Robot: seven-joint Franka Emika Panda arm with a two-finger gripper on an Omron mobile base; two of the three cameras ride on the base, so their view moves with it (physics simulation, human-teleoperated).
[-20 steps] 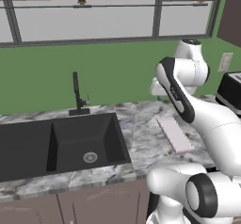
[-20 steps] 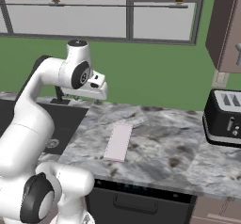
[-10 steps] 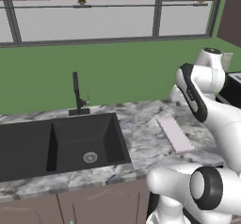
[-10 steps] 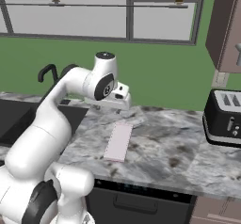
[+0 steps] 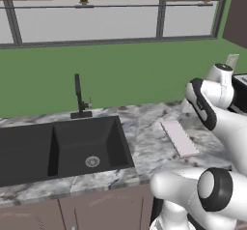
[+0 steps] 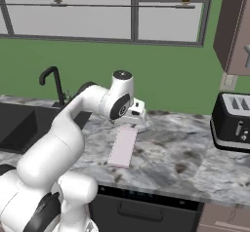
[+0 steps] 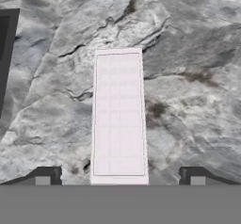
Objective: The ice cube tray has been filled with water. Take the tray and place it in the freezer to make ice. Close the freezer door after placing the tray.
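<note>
On the marble counter (image 6: 190, 153) between sink (image 5: 58, 149) and toaster (image 6: 232, 121), the ice cube tray (image 7: 117, 115) lies flat, long axis running six to twelve o'clock in the hand view, near end between the gripper's (image 7: 120, 176) wide-spread, empty tips.

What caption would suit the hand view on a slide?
Open claw poised above the pale pinkish-white rectangular ice cube tray lying on the grey marbled counter.

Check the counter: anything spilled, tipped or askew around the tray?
Nothing stands out. The ice cube tray lies flat on the marble counter, no water visible around it. The toaster stands upright well off to the side. The gripper is open, jaws either side of the tray's end.
</note>
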